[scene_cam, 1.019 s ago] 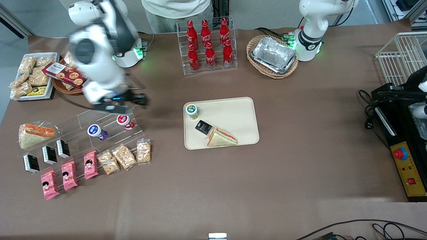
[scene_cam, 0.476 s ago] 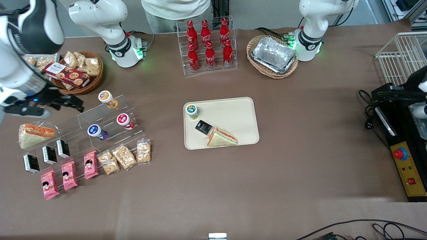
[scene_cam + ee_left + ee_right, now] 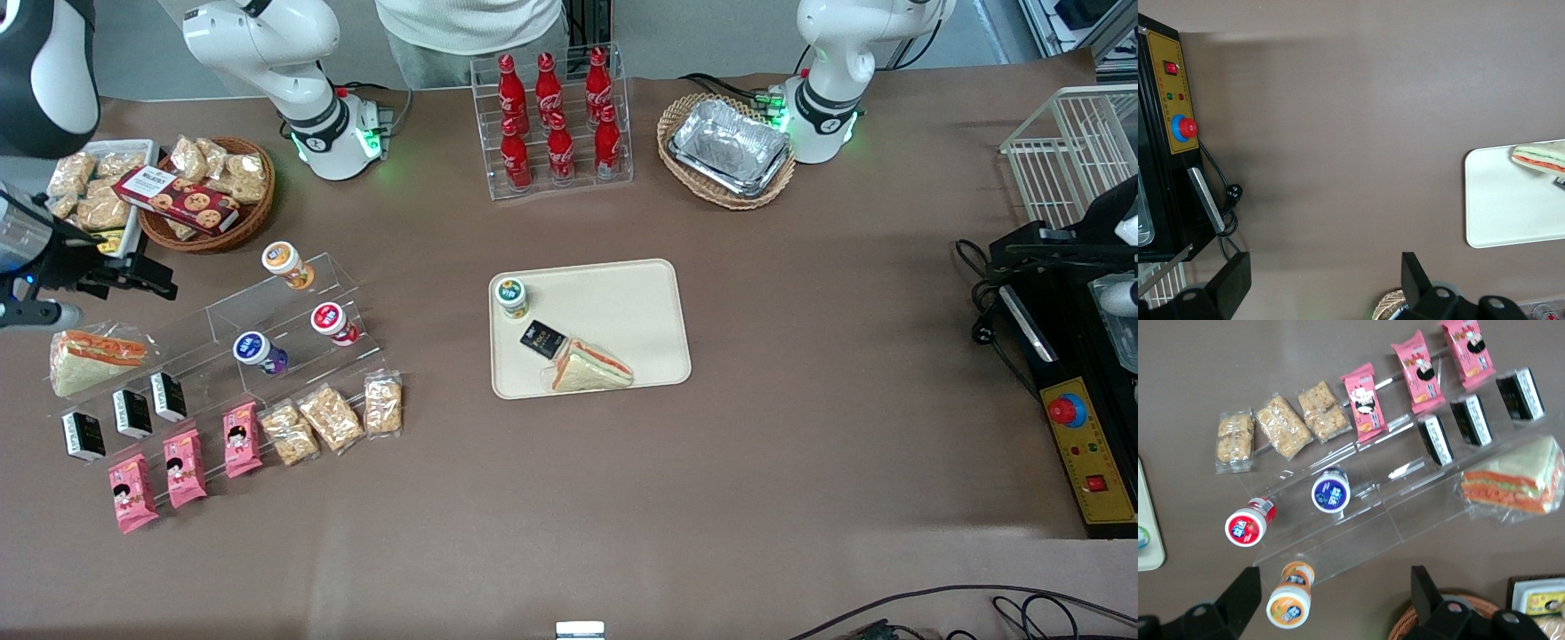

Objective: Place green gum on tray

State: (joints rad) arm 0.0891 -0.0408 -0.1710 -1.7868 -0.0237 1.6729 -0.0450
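The green gum [image 3: 511,297] stands upright on the tray [image 3: 622,298], in the corner toward the working arm's end, just beside a black packet [image 3: 543,340] and a wrapped sandwich [image 3: 590,366]; the gripper [image 3: 133,276], fingers spread and holding nothing, hangs high above the clear display rack [image 3: 267,333]. Its wrist camera looks down on the orange canister [image 3: 1291,603], red canister [image 3: 1247,524] and purple canister [image 3: 1331,491]; the tray shows there only as an edge.
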